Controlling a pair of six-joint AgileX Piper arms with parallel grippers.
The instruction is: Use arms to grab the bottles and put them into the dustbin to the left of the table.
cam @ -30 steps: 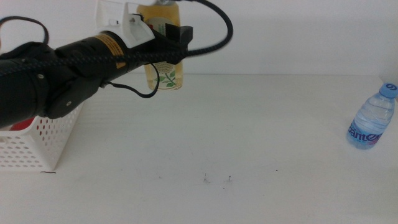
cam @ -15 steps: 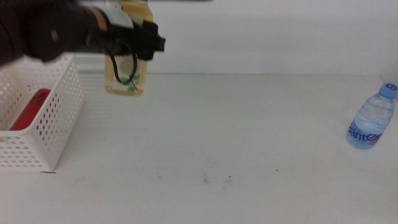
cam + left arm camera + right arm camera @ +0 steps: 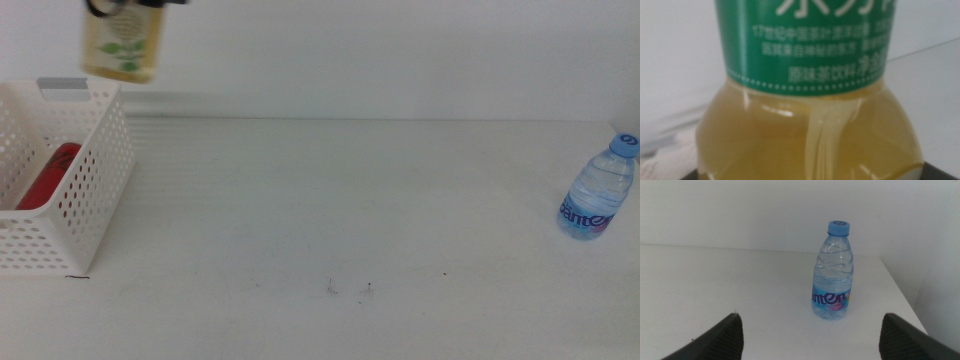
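Note:
The yellow tea bottle [image 3: 121, 45] with its green label hangs high at the far left, just above the far rim of the dustbin [image 3: 88, 190]. My left gripper [image 3: 805, 175] is shut on it; in the left wrist view the bottle [image 3: 810, 105] fills the picture and only the dark jaw edges show at the bottom corners. A red can [image 3: 47, 177] lies inside the dustbin. The clear water bottle [image 3: 598, 189] with blue cap stands upright at the table's right edge. My right gripper [image 3: 810, 330] is open, facing that bottle [image 3: 834, 272] from a short distance, and is out of the middle view.
The dustbin is a white perforated basket with a grey handle strip [image 3: 62, 86] on its far rim. A few tiny dark specks [image 3: 348, 289] mark the white table [image 3: 340, 200] near the front.
The left arm has swung left and upward with the tea bottle, from the table's back middle-left to above the dustbin's far rim. The water bottle has not moved.

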